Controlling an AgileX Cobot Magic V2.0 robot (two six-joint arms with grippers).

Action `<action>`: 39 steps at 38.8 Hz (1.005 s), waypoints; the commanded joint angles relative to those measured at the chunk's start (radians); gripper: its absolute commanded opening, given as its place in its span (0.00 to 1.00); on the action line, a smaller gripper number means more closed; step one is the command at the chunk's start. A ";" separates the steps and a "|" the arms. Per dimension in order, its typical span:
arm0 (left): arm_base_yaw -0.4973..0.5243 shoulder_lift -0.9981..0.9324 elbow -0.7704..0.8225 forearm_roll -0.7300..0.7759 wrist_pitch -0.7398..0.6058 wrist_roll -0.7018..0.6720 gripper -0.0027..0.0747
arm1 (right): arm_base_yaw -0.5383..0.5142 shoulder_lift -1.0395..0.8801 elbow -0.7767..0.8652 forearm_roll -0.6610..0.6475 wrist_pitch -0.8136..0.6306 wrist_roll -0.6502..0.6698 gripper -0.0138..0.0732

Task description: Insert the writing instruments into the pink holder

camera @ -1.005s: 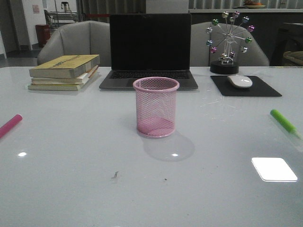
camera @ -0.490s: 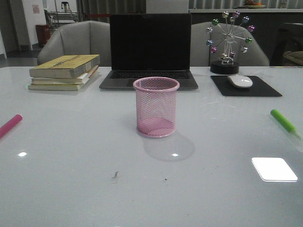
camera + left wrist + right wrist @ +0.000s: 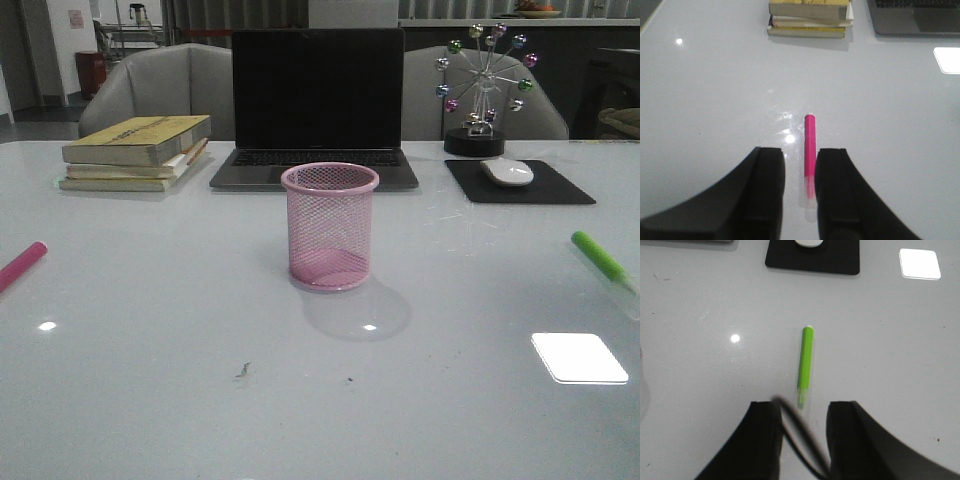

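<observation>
Front view: pink mesh cup (image 3: 329, 226) mid-table, empty. Pink pen (image 3: 810, 145) flat btwn spread left gripper (image 3: 799, 185); green pen (image 3: 805, 363) ahead of spread right gripper (image 3: 801, 435). Might roll away if bumped.

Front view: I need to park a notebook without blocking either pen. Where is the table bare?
The near table in front of the pink holder is bare, as are the strips between it and the pink pen and the green pen. The back row is crowded: books, laptop, mouse pad.
</observation>
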 commanded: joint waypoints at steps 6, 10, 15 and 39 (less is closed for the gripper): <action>0.002 0.128 -0.029 -0.010 -0.136 -0.005 0.23 | -0.002 0.047 -0.041 -0.017 -0.109 -0.002 0.58; 0.002 0.146 -0.029 -0.010 -0.136 -0.005 0.16 | -0.002 0.105 -0.044 -0.026 -0.141 -0.002 0.58; 0.002 0.146 -0.029 -0.010 -0.162 -0.005 0.15 | -0.002 0.171 -0.053 -0.026 -0.158 -0.002 0.58; 0.002 0.146 -0.029 -0.010 -0.213 -0.005 0.15 | -0.005 0.483 -0.282 -0.026 -0.113 -0.002 0.58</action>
